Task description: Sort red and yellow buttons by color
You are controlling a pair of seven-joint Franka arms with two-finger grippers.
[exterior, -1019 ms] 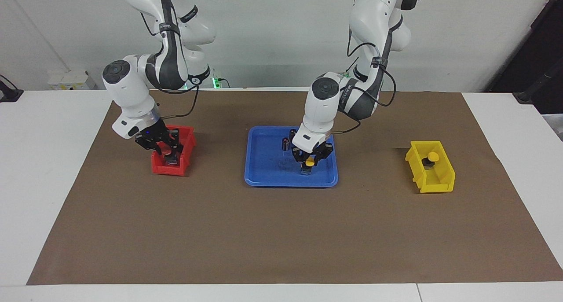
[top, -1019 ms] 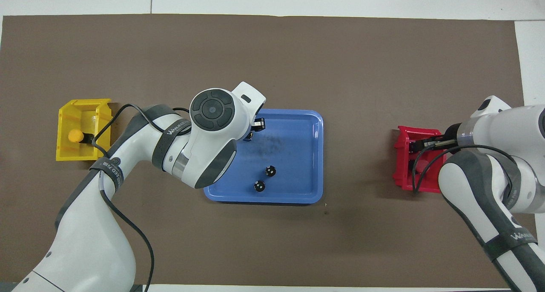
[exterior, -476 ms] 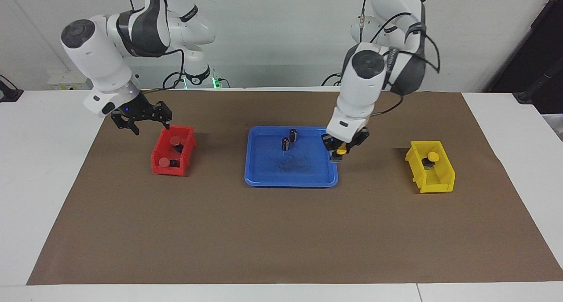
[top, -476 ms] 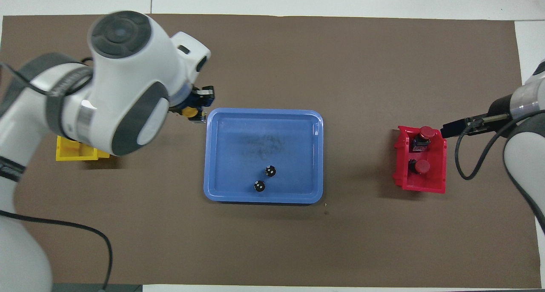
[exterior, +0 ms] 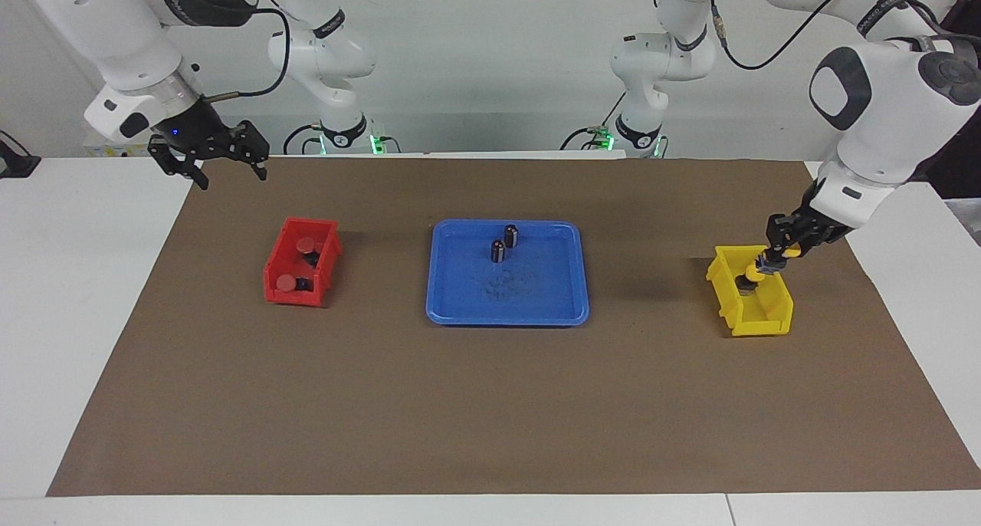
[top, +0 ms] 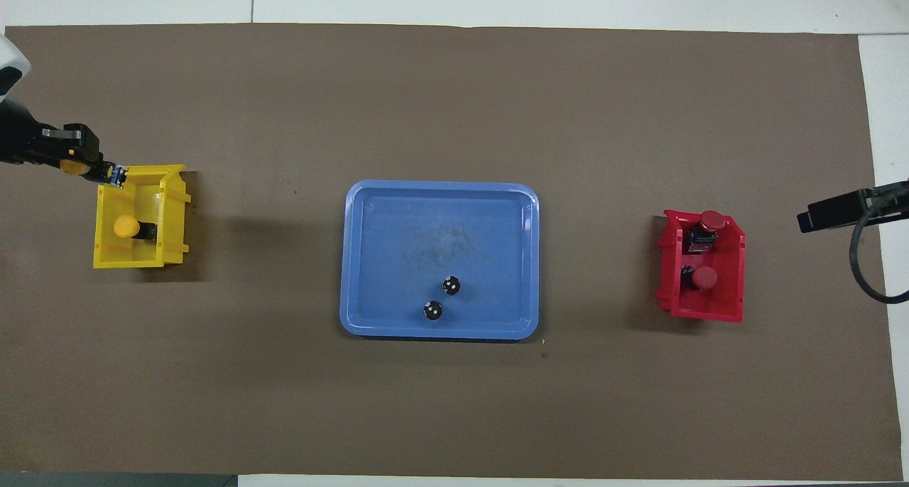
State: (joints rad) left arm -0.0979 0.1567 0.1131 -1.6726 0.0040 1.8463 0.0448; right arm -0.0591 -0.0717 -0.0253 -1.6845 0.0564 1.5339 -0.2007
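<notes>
My left gripper (exterior: 789,244) is shut on a yellow button (exterior: 793,248), held high over the yellow bin's (exterior: 755,323) edge; it also shows in the overhead view (top: 71,166). A second yellow button (top: 126,226) lies in that bin (top: 138,260). Two red buttons (exterior: 306,244) (exterior: 286,283) sit in the red bin (exterior: 295,294), also seen from overhead (top: 712,221) (top: 703,279). My right gripper (exterior: 222,169) is open and empty, raised over the mat's edge at the right arm's end, apart from the red bin.
A blue tray (exterior: 506,317) sits mid-table between the bins. Two dark upright cylinders (exterior: 510,235) (exterior: 497,251) stand in it, toward the robots. A brown mat (exterior: 490,403) covers the table.
My left gripper lifted the yellow button from the tray and carried it to the yellow bin. My right gripper let go of a red button in the red bin, rose and drew back.
</notes>
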